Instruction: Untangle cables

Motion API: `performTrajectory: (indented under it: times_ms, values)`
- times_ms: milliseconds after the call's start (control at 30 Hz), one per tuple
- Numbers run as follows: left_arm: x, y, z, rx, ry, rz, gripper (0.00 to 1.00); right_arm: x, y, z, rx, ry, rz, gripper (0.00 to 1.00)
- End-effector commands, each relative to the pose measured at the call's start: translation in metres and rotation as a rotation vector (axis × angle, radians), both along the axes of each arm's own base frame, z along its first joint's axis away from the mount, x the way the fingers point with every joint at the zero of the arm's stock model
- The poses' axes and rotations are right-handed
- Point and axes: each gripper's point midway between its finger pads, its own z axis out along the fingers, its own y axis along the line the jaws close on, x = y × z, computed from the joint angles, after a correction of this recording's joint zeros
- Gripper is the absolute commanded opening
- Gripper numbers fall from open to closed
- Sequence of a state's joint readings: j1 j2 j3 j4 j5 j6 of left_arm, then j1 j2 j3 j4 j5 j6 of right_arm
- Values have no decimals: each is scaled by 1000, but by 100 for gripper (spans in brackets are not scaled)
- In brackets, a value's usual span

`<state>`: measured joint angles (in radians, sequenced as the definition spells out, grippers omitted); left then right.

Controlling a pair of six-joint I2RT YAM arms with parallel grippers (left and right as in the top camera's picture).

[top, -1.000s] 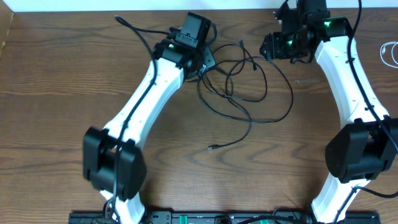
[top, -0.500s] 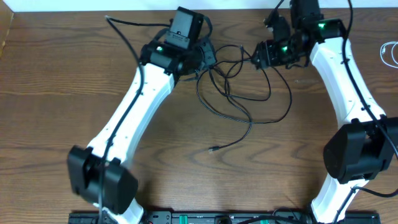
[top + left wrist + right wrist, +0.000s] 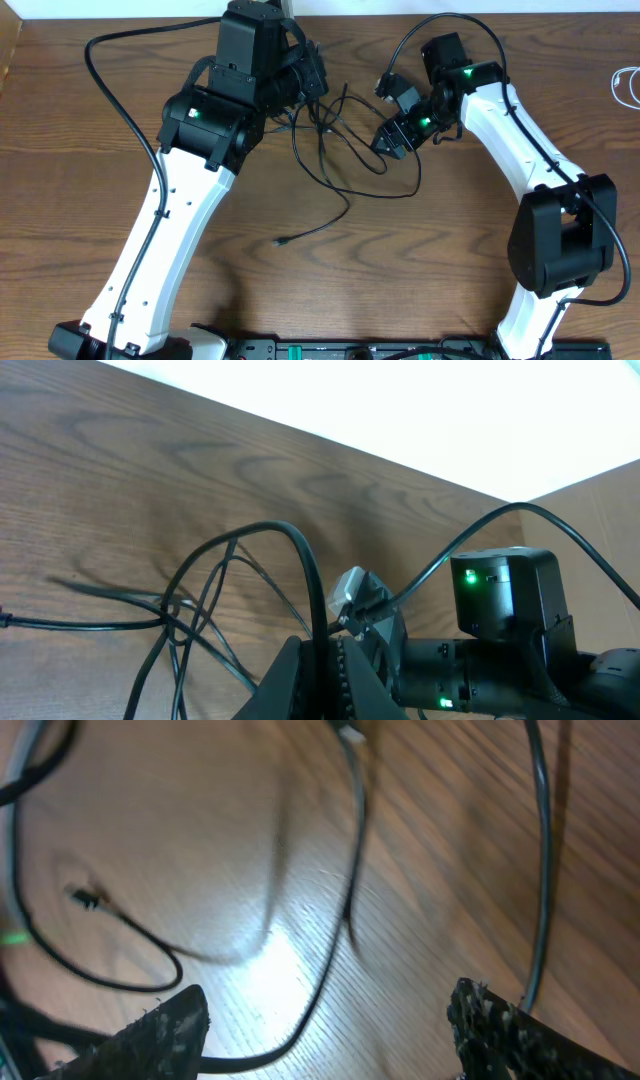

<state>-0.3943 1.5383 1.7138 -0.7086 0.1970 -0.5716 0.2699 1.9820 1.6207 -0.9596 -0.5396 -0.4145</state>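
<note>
Black cables tangled at upper centre, white cable apart at the right edge.
The thin black cables point(image 3: 332, 132) cross in loose overlapping loops in the upper middle of the overhead view, and a few strands arch upward. One long tail trails down and left to a small plug end point(image 3: 283, 241) lying flat. The white cable point(image 3: 627, 85) sits coiled at the far right edge, well apart and partly cut off.

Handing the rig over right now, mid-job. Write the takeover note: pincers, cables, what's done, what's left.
Left pincer: shut on a black cable.
Right pincer: open, holding nothing, low over the table beside the black tangle.
White cable: at the table's right edge, apart from the black ones.
Done: white cable separated.
Left: black loops cross each other; one plug end lies free. Pull the loops apart.
</note>
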Motion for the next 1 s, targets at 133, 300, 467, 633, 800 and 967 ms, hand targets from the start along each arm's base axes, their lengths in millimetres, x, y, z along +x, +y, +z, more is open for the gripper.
performTrajectory:
  times_ms: [133,300,467,633,800,967]
  values:
    - [2,1,11,0,-34,-8,7,-19,33,34,246,-72,229,80]
    - [4,0,15,-28,-38,8,7,-16,34,70,283,-147,273,80]
    - [4,-1,15,-43,-33,19,8,-34,56,70,312,-134,355,79]
    - [4,-1,16,-43,-33,19,7,-37,61,71,321,-135,367,79]
    - [5,-1,17,-61,-32,31,8,-36,64,53,257,-108,336,48]
    - [7,1,17,-55,-34,43,7,37,12,35,-10,-127,-169,1]
